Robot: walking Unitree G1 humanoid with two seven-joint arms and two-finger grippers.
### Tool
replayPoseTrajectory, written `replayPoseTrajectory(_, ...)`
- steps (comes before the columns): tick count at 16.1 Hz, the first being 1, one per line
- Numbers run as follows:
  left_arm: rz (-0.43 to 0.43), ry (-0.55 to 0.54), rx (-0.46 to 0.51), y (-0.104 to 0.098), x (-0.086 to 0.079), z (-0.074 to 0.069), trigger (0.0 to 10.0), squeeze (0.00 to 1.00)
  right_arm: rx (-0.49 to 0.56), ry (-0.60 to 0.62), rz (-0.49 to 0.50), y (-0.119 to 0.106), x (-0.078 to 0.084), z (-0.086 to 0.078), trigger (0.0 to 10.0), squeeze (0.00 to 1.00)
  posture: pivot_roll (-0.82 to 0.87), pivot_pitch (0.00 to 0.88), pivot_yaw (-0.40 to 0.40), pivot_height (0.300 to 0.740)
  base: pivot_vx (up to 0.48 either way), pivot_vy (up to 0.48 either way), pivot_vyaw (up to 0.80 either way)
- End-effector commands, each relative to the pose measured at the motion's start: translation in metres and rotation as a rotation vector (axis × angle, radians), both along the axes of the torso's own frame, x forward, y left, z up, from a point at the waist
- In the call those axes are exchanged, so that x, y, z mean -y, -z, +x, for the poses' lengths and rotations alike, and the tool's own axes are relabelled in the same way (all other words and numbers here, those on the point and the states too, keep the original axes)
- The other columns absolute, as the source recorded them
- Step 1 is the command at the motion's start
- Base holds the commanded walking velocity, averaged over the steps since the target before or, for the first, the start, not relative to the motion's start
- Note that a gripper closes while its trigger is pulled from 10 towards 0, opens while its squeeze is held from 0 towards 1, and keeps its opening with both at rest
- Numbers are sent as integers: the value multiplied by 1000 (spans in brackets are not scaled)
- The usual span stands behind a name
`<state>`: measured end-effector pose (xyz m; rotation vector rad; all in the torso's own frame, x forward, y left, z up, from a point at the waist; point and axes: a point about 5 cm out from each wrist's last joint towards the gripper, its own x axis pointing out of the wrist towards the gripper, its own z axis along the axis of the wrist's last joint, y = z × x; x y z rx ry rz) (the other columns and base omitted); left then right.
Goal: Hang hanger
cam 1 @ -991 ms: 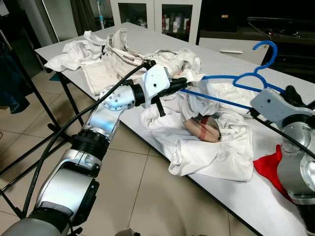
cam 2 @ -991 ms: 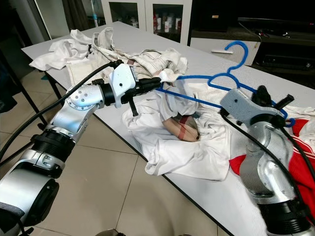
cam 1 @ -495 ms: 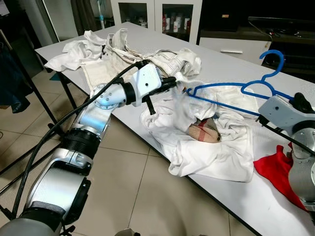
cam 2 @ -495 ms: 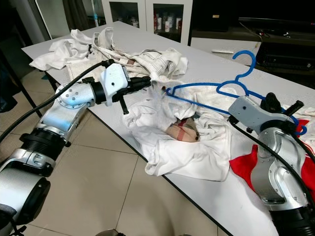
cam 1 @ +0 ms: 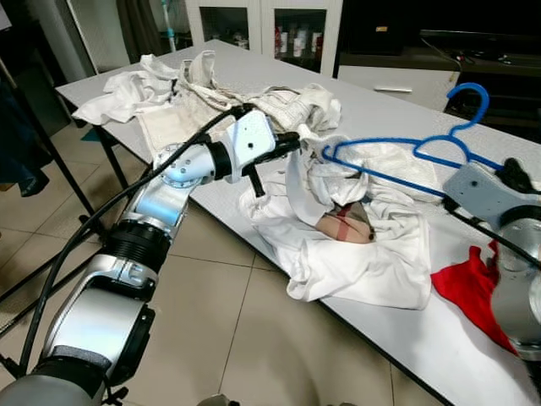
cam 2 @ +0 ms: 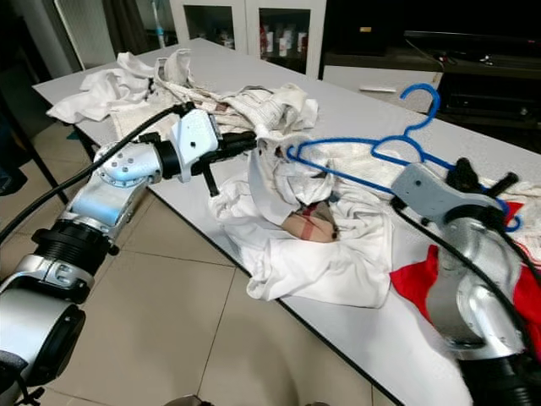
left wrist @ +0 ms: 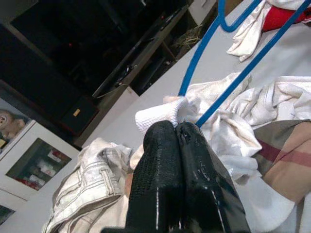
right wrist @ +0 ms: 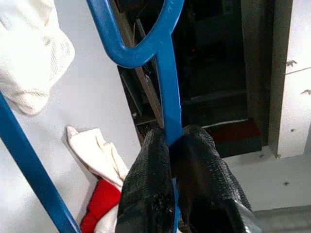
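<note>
**Hanger drawn out of shirt**

Since a second ago, the blue hanger (cam 1: 397, 161) has drawn back out of the white shirt (cam 1: 355, 254) near the tabletop's (cam 1: 397, 338) front edge. Left claw (cam 1: 296, 145) pinches shirt fabric; right claw (right wrist: 170, 141) pinches the hanger. Hanging comes later.

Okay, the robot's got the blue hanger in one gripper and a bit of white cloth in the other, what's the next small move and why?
Probably ease the blue hanger back into the white garment. The right gripper is shut on the hanger's bar, the left gripper pinches a white fold at the hanger's far end, and most of the garment lies on the table, not yet on the hanger.
</note>
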<state>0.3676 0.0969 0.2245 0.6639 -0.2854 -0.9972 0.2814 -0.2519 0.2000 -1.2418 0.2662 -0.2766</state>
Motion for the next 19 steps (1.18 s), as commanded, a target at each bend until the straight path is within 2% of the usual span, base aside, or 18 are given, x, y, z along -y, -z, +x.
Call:
replayPoseTrajectory(1, 9, 13, 23, -5, 7, -1, 10000, 0, 56, -17, 22, -6, -14, 2, 10000, 0, -59, 0, 40, 723, 0, 0, 0)
replayPoseTrajectory(2, 6, 30, 20, -3, 12, -3, 10000, 0, 67, -12, 48, -4, -20, 5, 10000, 0, -56, 0, 39, 723, 0, 0, 0)
replayPoseTrajectory(6, 3, 45, 13, 1, 17, -6, 10000, 0, 73, -23, 30, -7, -20, 6, 10000, 0, -58, 0, 36, 723, 0, 0, 0)
replayPoseTrajectory(9, -1, 54, 11, 2, 20, -7, 10000, 0, 80, -20, 64, -5, -25, 7, 10000, 0, -59, 0, 34, 723, 0, 0, 0)
replayPoseTrajectory(12, -10, 74, 23, 1, 30, -9, 10000, 0, 76, -89, 75, -5, -40, 11, 10000, 0, -59, 0, 33, 723, 0, 0, 0)
replayPoseTrajectory(13, -7, 69, 53, -1, 32, -8, 10000, 0, 61, -113, 79, -2, -46, 11, 10000, 0, -58, 0, 33, 723, 0, 0, 0)
replayPoseTrajectory(15, -13, 73, 77, -5, 35, -8, 10000, 0, 54, -122, 93, 1, -50, 11, 10000, 0, -58, 0, 35, 723, 0, 0, 0)
replayPoseTrajectory(17, -10, 130, 72, -4, 43, -14, 10000, 0, 90, -121, 193, -3, -60, 16, 10000, 0, -60, 0, 39, 723, 0, 0, 0)
replayPoseTrajectory(19, 1, 159, 69, 1, 50, -19, 10000, 0, 109, -128, 206, -8, -64, 21, 10000, 0, -58, 0, 36, 723, 0, 0, 0)
